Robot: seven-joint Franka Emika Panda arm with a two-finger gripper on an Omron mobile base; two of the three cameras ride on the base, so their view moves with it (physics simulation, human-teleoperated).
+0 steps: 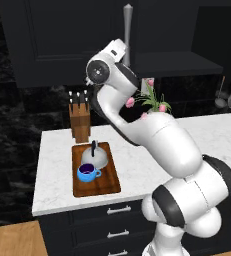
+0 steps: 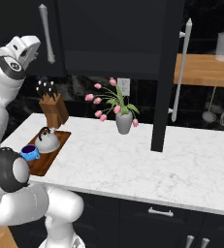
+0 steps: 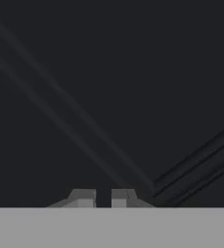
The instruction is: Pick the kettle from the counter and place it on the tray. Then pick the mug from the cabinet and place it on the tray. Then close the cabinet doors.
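Kettle (image 1: 95,157) and mug (image 1: 88,172) both sit on tray (image 1: 107,187), mug just in front of kettle; end effector (image 3: 104,198) nearly clenched, grasping nothing, facing black cabinet door (image 3: 108,87) above tray

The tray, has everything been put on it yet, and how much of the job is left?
Both items look placed: the kettle and the mug sit on the tray. In hand is closing the cabinet doors: the end effector, its jaws nearly together and holding nothing, faces the left door. The right door stands wide open, edge-on over the counter.
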